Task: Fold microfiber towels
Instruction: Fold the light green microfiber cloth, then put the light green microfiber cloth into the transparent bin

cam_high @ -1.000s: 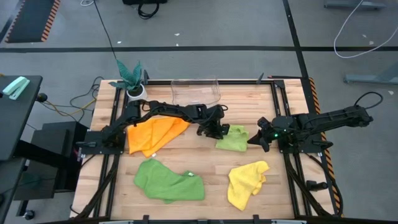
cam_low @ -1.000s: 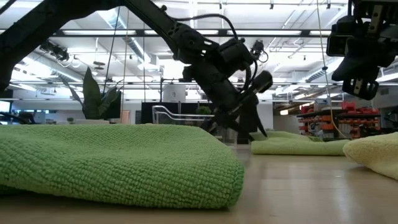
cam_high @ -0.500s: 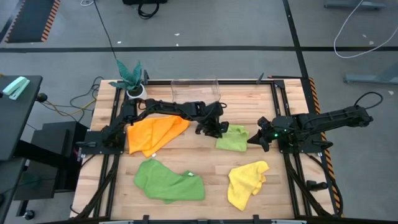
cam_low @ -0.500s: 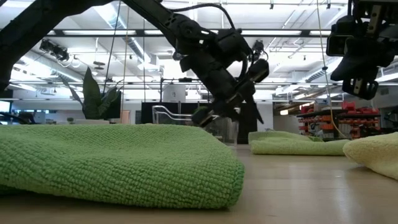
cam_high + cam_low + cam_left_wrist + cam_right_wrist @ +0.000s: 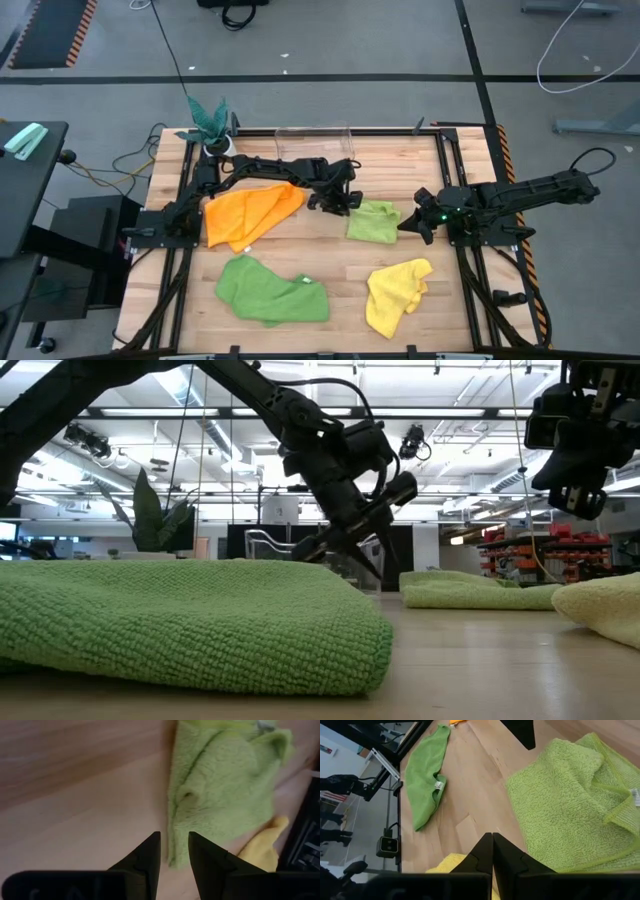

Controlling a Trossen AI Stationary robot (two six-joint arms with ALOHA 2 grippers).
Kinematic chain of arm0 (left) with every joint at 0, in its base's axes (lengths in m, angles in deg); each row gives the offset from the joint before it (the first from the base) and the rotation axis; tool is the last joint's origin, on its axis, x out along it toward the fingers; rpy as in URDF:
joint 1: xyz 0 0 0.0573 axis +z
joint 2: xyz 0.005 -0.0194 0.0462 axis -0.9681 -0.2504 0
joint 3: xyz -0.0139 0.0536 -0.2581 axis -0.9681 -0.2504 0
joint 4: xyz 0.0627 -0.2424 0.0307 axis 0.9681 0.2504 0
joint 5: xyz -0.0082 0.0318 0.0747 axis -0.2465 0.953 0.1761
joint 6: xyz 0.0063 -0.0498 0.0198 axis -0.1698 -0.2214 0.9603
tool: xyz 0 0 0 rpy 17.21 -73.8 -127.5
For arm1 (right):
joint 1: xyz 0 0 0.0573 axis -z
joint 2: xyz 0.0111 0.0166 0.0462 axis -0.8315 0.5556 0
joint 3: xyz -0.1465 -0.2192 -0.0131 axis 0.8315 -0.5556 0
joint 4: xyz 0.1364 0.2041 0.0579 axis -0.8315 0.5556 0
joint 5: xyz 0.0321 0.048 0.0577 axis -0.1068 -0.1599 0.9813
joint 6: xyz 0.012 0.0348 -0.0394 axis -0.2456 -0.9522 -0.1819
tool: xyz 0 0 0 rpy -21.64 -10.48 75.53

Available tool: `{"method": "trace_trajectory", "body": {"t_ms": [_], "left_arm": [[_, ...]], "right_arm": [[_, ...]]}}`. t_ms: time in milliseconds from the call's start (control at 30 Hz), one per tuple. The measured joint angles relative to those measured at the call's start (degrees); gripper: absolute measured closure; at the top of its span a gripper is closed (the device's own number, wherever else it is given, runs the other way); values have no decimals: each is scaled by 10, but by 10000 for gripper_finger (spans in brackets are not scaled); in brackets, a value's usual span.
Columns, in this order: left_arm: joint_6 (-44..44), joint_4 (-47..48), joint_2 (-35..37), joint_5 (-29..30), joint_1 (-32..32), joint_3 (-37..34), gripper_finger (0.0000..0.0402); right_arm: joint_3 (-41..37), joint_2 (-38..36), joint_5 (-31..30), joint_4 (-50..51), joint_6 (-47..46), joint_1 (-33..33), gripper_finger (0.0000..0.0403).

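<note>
The lime green towel [image 5: 373,222] lies crumpled flat on the table right of centre; it also shows in the left wrist view [image 5: 220,790] and the right wrist view [image 5: 570,800]. The orange towel [image 5: 250,215] lies at the left, the darker green towel [image 5: 270,290] at the near left, and the yellow towel [image 5: 395,293] at the near right. My left gripper [image 5: 338,203] hovers just left of the lime towel's left edge, fingers a little apart [image 5: 174,837] and empty. My right gripper [image 5: 408,225] hangs above the table by the lime towel's right side, shut [image 5: 492,837] and empty.
A clear plastic bin [image 5: 314,145] stands at the table's far edge, with a teal-leaved plant in a white pot [image 5: 210,125] at the far left corner. Black frame rails [image 5: 465,270] run along the table's left and right sides. Bare wood lies between the towels.
My left gripper has moved only slightly, staying just above the table by the lime green towel's left edge, empty. The towels lie as before.
</note>
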Motion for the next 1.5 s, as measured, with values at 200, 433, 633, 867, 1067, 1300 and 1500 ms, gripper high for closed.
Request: {"method": "trace_trajectory", "body": {"t_ms": [200,433,633,867,1067,1300,1500], "left_arm": [[9,-34,-13,-24,0,0,294],[24,-52,-27,-29,2,0,294],[26,-41,-45,-32,3,1,294],[40,-62,-48,-37,0,0,294],[22,-127,-72,-73,-4,1,294],[2,-261,-88,-92,-12,1,294],[9,-341,-88,-65,-7,0,294]], "right_arm": [[0,0,0,0,0,0,391],[0,0,0,0,-13,0,391],[0,0,0,0,-23,0,390],[0,0,0,0,-26,-1,391],[0,0,0,-2,-25,-1,390],[0,0,0,-5,-30,-1,390],[0,0,-4,-5,-27,-1,391]]}}
